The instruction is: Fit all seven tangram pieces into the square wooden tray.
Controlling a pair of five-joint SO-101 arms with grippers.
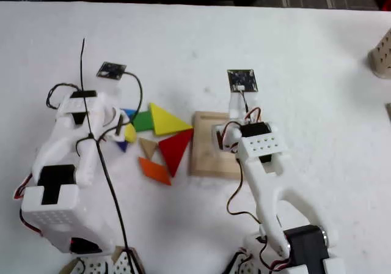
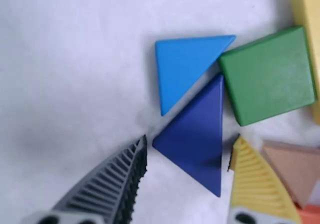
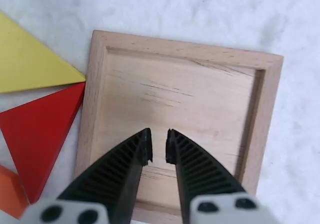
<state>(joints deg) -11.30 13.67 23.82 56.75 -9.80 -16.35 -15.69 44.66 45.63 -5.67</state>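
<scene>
The square wooden tray (image 1: 204,158) (image 3: 97,84) lies at mid-table with nothing in it. My right gripper (image 3: 159,146) (image 1: 223,136) hovers over its floor, shut to a thin slit and holding nothing. To the tray's left lie the big yellow triangle (image 1: 165,121) (image 3: 30,59), red triangle (image 1: 174,148) (image 3: 40,129), orange piece (image 1: 154,170), tan triangle (image 1: 148,147) (image 2: 295,169) and green square (image 1: 143,121) (image 2: 270,74). My left gripper (image 2: 190,144) (image 1: 122,133) is open, its fingers on either side of the dark blue triangle (image 2: 197,139). The light blue triangle (image 2: 185,69) lies just beyond.
Two small dark boards (image 1: 111,71) (image 1: 242,80) are fixed to the arms' wrists, and a black cable (image 1: 104,164) runs over the left arm. A wooden pegged block (image 1: 382,54) stands at the right edge. White tabletop spreads right of the tray.
</scene>
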